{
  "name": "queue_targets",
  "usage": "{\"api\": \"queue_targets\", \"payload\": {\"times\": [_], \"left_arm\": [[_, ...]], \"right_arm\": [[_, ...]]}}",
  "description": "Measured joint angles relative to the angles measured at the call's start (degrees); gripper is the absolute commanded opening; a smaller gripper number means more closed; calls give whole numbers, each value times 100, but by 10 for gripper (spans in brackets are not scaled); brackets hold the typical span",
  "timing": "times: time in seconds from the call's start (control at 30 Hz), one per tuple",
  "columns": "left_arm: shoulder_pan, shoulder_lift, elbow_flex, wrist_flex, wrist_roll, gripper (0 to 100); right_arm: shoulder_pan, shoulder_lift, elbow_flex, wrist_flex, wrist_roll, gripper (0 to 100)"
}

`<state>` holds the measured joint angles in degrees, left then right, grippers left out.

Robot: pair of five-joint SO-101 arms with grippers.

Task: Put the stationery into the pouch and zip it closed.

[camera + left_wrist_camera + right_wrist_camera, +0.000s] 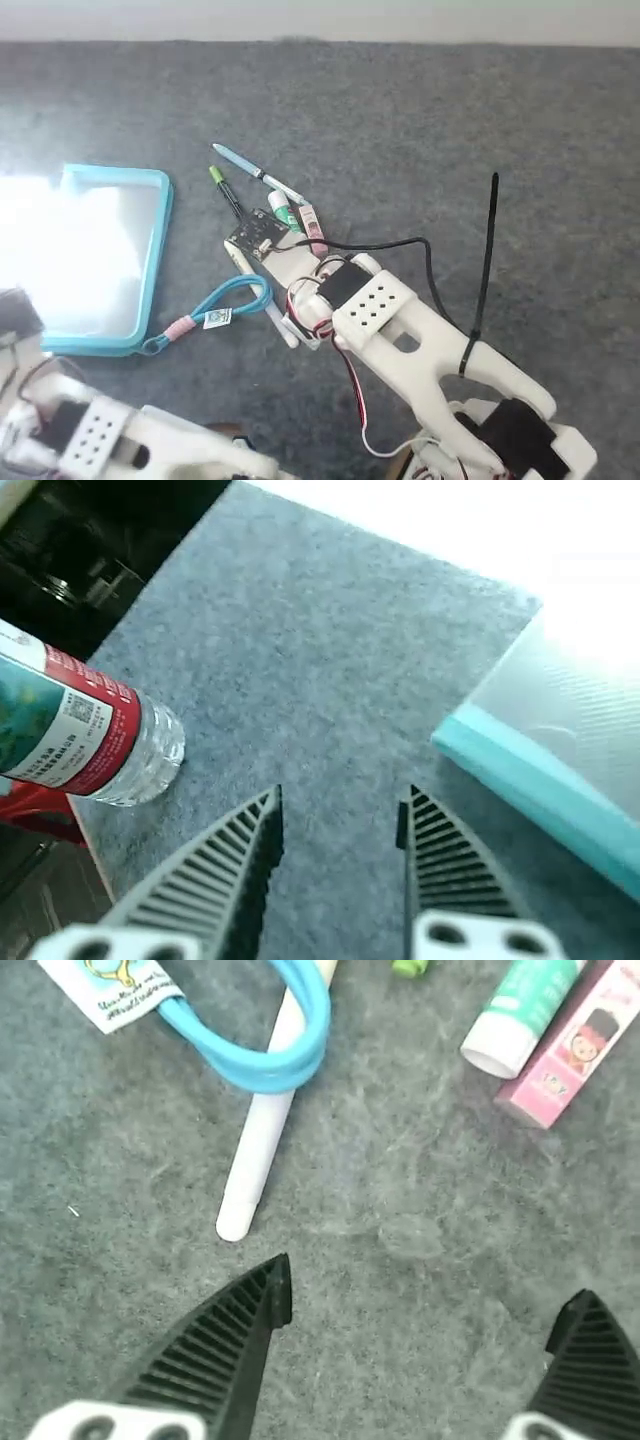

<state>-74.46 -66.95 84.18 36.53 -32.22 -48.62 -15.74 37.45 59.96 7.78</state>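
High view: my right fingers (262, 243) sit over the stationery (288, 208), with the pouch (160, 250) well off to one side.

Left wrist view: my left fingers (343, 798) are partly spread and empty, and the pouch (520, 777) edge is just beyond one tip.

Right wrist view: my right fingers (432, 1282) are spread wide and empty. The white pen (262, 1130) is just ahead of one tip, its length running away from me.

Pouch (160, 240) left of the stationery (283, 212), strap loop (270, 1072) between them, across a pen (262, 1130).

Strong glare on turquoise-edged clear plastic pouch (160, 240); face blown white in high view. Left wrist view: grey felt mat (330, 650) overexposed at far end, room beyond dark. Right wrist view: even soft light, faint shadows.
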Motion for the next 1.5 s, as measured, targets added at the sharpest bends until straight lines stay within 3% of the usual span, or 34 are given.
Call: {"api": "queue_targets", "payload": {"times": [0.2,0.3,0.5,0.8,1.03,1.17,1.33,1.5], "left_arm": [[141,114,-2769,2822,1143,186],[-290,114,-4123,3218,1837,186],[-1319,62,-5169,2945,2347,186],[-2567,1319,-5688,2391,2374,186],[-2716,2708,-6031,2048,2171,186],[-2778,2884,-6040,2048,1969,186],[-2927,2945,-6040,2004,1618,186],[-3429,3209,-6066,1231,1591,186]], "right_arm": [[-695,0,-536,-123,0,385],[-1248,0,-598,-255,0,385],[-1486,0,-422,-756,0,385],[-897,0,343,-1196,0,384],[-835,0,308,-1275,985,382],[-879,448,-668,-536,1433,385],[-1521,1459,-2268,299,1732,385],[-1881,2224,-2989,413,1829,386]]}}
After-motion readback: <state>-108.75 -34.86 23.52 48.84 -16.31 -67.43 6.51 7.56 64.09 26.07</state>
